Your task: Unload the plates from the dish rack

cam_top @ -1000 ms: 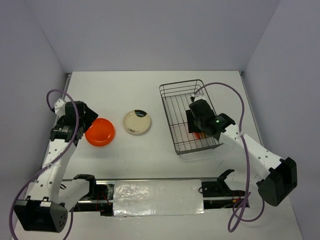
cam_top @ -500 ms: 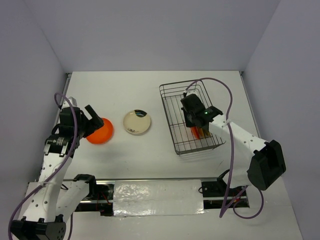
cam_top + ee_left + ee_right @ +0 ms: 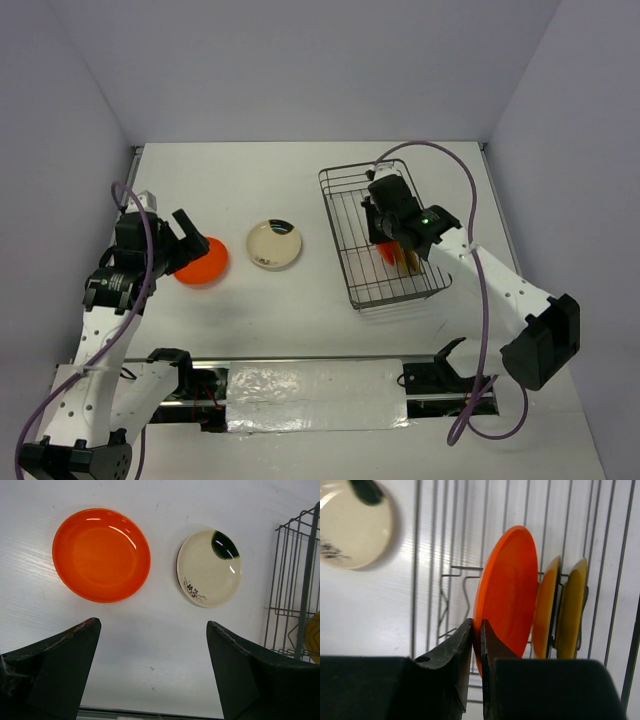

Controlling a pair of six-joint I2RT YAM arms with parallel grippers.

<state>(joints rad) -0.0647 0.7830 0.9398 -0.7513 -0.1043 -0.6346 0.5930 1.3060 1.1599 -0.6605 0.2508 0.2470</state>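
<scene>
Plates (image 3: 101, 555): two on table (image 3: 250, 310), three in dish rack (image 3: 360, 210); right fingers (image 3: 457, 650) pinch orange plate (image 3: 507, 595), left fingers (image 3: 50, 665) wide.

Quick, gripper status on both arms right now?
Left gripper: open, holding nothing.
Right gripper: shut on the rim of the upright orange plate in the dish rack.

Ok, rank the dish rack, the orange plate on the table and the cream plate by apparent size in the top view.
Largest: dish rack, by far.
Then orange plate on the table and cream plate, near alike; the orange one is partly hidden, so I leave them tied.
</scene>
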